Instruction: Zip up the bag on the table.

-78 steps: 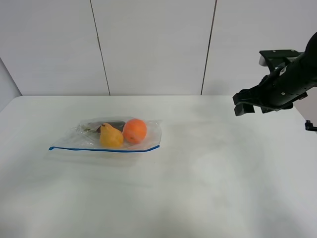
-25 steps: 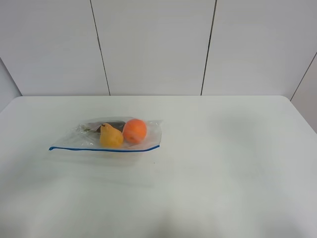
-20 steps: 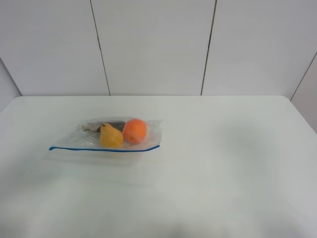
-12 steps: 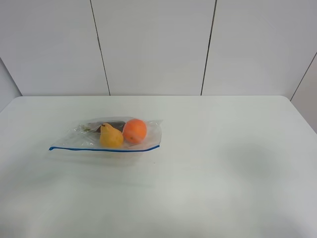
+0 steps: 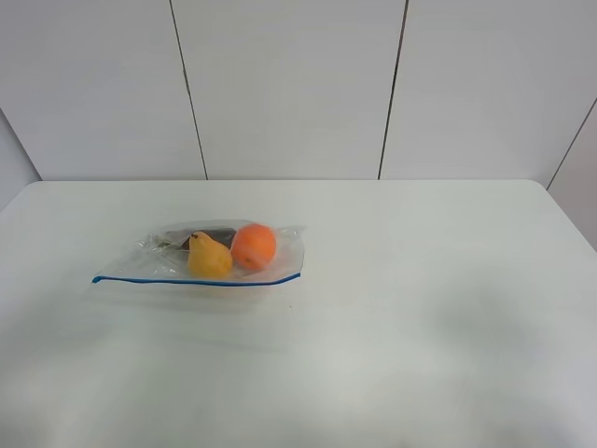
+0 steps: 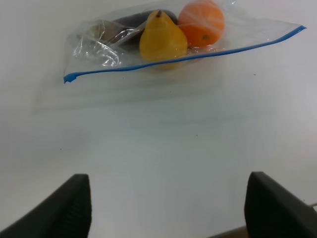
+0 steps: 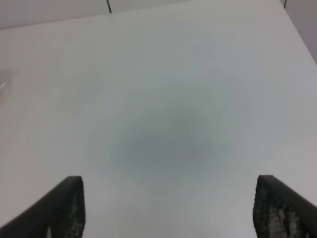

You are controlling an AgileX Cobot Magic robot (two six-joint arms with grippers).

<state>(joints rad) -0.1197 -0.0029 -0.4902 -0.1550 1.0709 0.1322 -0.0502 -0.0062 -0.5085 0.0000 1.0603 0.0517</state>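
The bag (image 5: 201,254) is clear crinkly plastic and lies flat on the left half of the white table (image 5: 420,308). Its blue zip strip (image 5: 196,280) runs along the near long edge. A yellow pear (image 5: 209,258), an orange (image 5: 254,246) and a dark item show through it. I cannot tell whether the zip is closed. The left wrist view shows the bag (image 6: 99,47) ahead of my left gripper (image 6: 168,198), which is open, empty and well apart from it. My right gripper (image 7: 171,206) is open and empty above bare table (image 7: 163,99). Neither gripper shows in the exterior view.
White wall panels (image 5: 289,84) stand behind the table's far edge. The table's right edge (image 5: 571,219) slants near the wall corner. A faint shadow (image 7: 163,144) lies on the table below my right gripper.
The right arm, seen at the right of the exterior view 3.1 s ago, has left that view. A faint shadow has drifted over the table's right side. The bag has not moved.
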